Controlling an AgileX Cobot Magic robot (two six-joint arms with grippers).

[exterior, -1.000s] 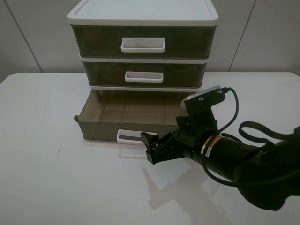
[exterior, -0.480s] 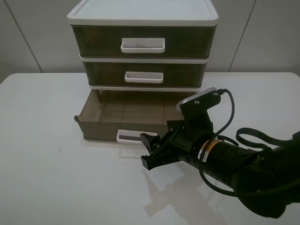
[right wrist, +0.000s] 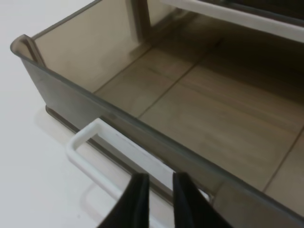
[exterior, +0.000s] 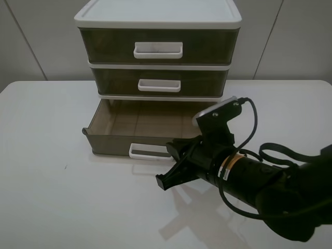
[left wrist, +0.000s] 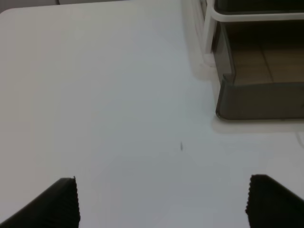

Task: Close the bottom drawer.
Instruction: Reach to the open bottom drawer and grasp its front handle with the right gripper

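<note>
The bottom drawer [exterior: 111, 142], smoky brown with a white loop handle [exterior: 148, 151], stands pulled well out of the white-framed unit [exterior: 155, 13] and is empty. My right gripper [exterior: 168, 163] hovers just in front of the drawer's front wall, by the right end of the handle. In the right wrist view its fingertips [right wrist: 138, 194] stand almost together with nothing between them, right at the handle [right wrist: 92, 149] and the drawer's front rim [right wrist: 142, 130]. My left gripper [left wrist: 164, 204] is open and empty over the bare table, to the left of the drawer's corner [left wrist: 256, 102].
The middle drawer [exterior: 159, 83] and the top drawer [exterior: 158, 47] sit closed above. The unit stands at the back of the white table [exterior: 52, 197]. My right arm and its cable [exterior: 270, 176] fill the front right.
My right gripper has moved a little left and forward towards the handle and has turned. The bottom drawer has not moved.
</note>
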